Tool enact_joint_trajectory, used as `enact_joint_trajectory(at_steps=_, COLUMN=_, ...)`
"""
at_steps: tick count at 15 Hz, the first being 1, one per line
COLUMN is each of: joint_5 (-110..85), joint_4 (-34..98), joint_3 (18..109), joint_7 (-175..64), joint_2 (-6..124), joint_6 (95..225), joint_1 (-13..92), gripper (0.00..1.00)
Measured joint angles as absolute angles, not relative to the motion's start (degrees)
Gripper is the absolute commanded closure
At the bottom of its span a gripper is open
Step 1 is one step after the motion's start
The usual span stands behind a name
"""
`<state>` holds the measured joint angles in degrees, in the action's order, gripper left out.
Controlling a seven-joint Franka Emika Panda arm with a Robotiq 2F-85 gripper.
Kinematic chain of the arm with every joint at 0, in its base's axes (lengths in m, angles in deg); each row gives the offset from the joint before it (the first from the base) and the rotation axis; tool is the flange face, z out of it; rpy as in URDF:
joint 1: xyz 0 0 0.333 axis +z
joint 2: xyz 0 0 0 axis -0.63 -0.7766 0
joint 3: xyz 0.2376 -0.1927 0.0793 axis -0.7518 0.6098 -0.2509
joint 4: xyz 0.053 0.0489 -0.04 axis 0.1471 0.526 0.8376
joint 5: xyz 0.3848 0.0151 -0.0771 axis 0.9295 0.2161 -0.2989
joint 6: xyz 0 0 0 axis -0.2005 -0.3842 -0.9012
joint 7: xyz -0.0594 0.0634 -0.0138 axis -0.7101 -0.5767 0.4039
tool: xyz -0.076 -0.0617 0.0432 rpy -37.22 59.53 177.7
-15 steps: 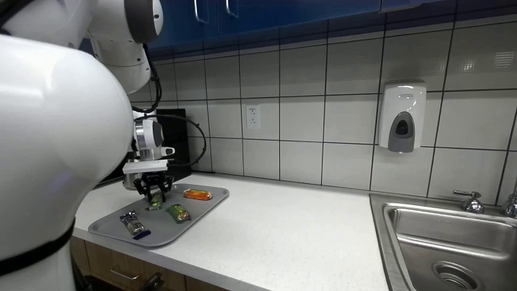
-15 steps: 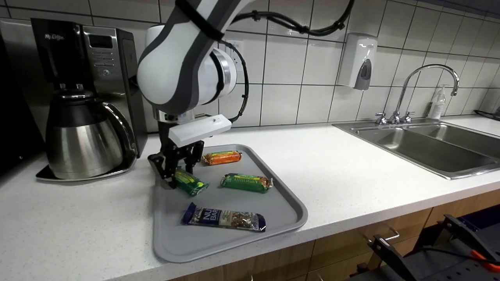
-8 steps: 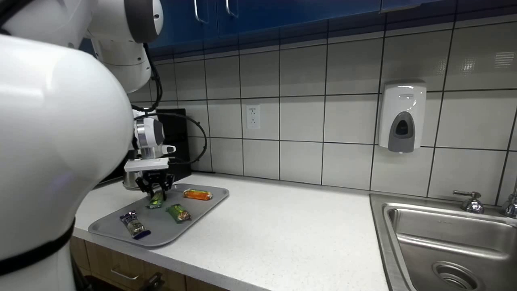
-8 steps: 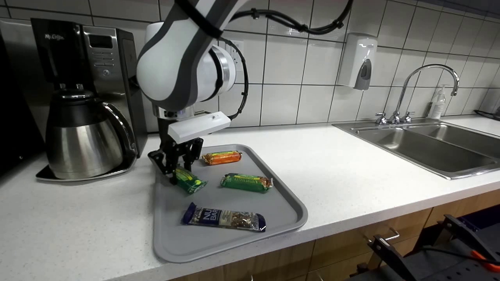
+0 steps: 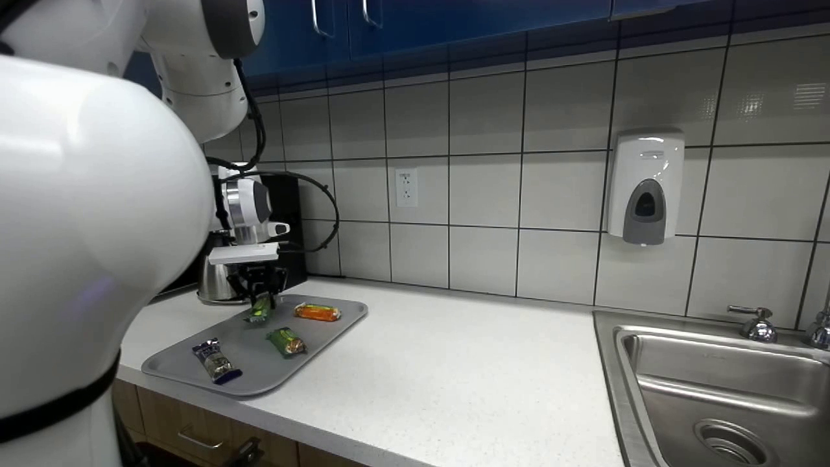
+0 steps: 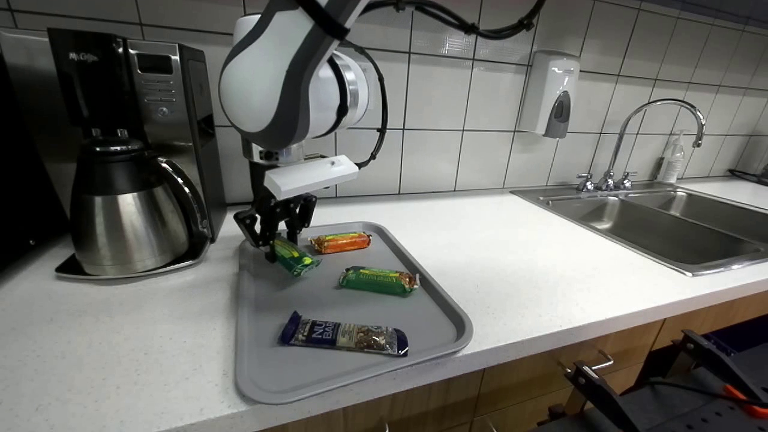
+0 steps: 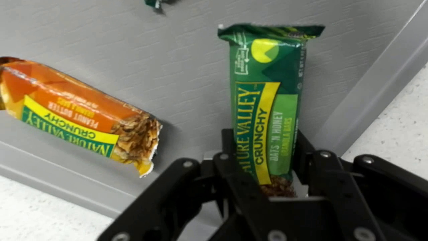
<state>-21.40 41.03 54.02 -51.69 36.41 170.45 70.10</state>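
Observation:
My gripper (image 7: 264, 140) is shut on a green granola bar (image 7: 267, 83), its fingers pressed on the wrapper's two long sides. In both exterior views the gripper (image 6: 282, 246) holds this green bar (image 6: 296, 259) a little above the rear left part of the grey tray (image 6: 336, 375), with the free end tilted down. The bar's rear end is partly hidden by the gripper. An orange granola bar (image 6: 342, 242) lies close by on the tray. A second green bar (image 6: 378, 280) and a dark blue nut bar (image 6: 345, 335) lie nearer the tray's front.
A coffee maker (image 6: 162, 102) with a steel carafe (image 6: 129, 210) stands left of the tray in an exterior view. The white counter (image 5: 454, 363) runs right to a steel sink (image 5: 733, 402). Blue cabinets (image 5: 467, 26) hang overhead, and a soap dispenser (image 5: 648, 185) is on the tiled wall.
The jaws have drawn in on the green bar. Gripper and bar have then risen off the tray and shifted slightly back. The other bars and the tray have stayed put.

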Motion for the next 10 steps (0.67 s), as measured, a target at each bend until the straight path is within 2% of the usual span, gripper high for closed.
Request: enact_joint_trajectory(at_steps=10, joint_5=-21.4, joint_4=40.95, joint_3=54.71, joint_7=-51.78, joint_2=37.93, joint_6=170.5, joint_1=66.47, gripper=0.82)
